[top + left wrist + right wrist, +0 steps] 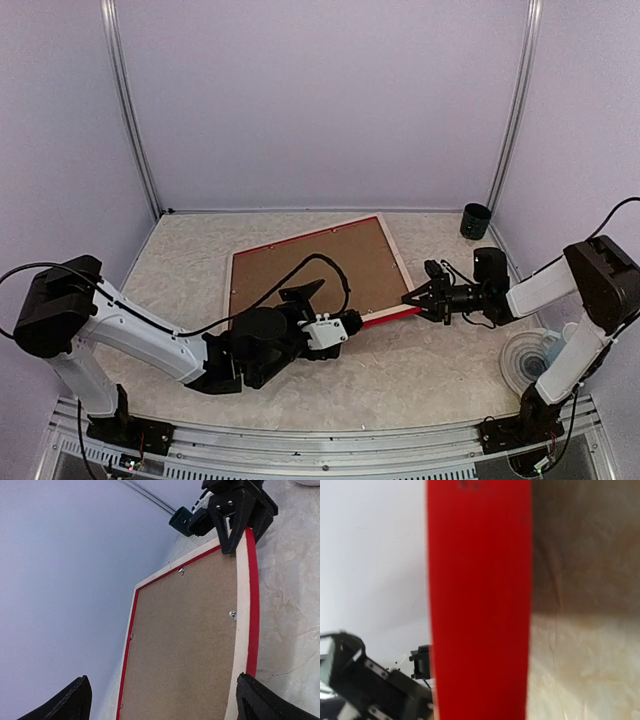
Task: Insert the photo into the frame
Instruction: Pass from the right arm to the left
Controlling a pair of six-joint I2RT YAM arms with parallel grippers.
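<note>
Here, mottled beige tabletop (pixel 430 375), lilac walls (pixel 320 100), red frame (pixel 390 318)

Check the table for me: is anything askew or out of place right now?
The frame is back-up, tilted and skewed to the table edges, brown backing panel still fitted. The right gripper pinches its near right corner. The photo shows in no view. No spill or damage visible.

The frame (pixel 401 266) is tilted, one corner held up off the table (pixel 420 372), with the panel (pixel 310 268) set inside it, facing up. One corner of the frame sits between the right gripper's (pixel 412 299) fingers. The left gripper (pixel 336 305) is beside it, over the frame's adjoining edge. A cup (pixel 475 220) stands beyond the right gripper, apart.
</note>
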